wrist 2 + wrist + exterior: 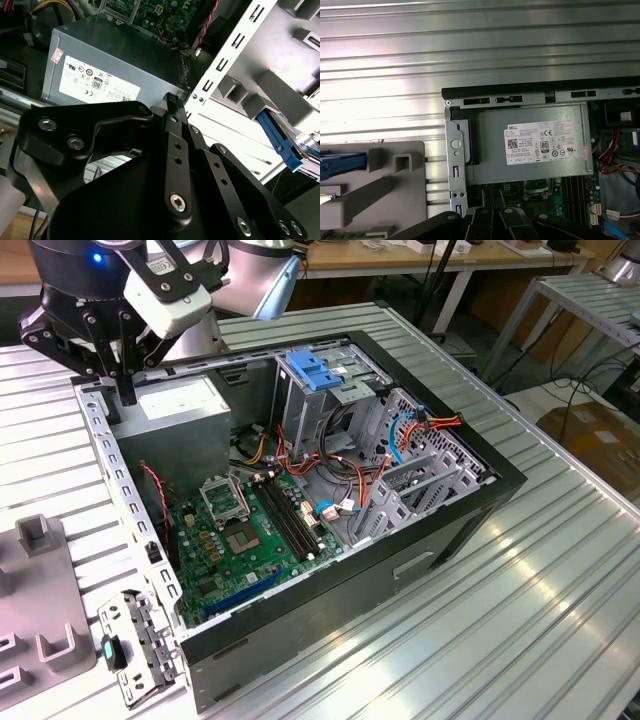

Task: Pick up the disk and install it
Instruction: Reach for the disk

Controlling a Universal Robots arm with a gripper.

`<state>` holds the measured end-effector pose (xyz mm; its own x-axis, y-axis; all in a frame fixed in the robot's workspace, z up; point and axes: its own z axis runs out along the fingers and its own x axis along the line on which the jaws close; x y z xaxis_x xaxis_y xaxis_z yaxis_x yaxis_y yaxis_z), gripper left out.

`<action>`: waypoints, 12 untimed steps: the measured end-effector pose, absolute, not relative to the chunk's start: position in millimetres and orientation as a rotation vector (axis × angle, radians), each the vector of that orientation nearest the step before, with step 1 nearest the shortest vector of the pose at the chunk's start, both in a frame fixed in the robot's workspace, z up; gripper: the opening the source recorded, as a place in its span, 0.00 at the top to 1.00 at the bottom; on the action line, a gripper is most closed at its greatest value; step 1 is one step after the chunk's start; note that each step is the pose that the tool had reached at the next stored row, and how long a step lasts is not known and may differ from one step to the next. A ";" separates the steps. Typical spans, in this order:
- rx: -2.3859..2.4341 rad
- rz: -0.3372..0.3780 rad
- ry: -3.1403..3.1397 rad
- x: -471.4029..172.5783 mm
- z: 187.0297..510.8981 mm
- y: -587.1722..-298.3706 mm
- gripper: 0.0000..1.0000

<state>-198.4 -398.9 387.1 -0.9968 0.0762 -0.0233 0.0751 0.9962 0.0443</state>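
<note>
The disk (pixel 282 145) shows as a blue carrier edge with a metal body behind it, resting in a grey holder (pixel 270 95) on the table outside the computer case. In the first wrist view the disk's blue edge (pixel 341 164) lies at the end of that holder (pixel 380 185). My gripper (pixel 125 390) hangs over the case's corner by the power-supply box (pixel 180 405), apart from the disk. In the second wrist view the gripper (pixel 169 102) looks shut with nothing in it.
The open black computer case (pixel 470 502) holds a green motherboard (pixel 240 540), cables, and a metal drive bay topped by a light-blue bracket (pixel 315 370). Its perforated side rail (pixel 115 475) runs beside the grey holder (pixel 40 580). A loose metal bracket (pixel 140 645) lies near the front corner.
</note>
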 end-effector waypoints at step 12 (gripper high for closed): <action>0.118 0.068 3.114 -205.2 386.5 -398.9 0.89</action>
<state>-205.2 -398.9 386.5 -0.9968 0.0762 -0.0232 0.0751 0.9962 0.0443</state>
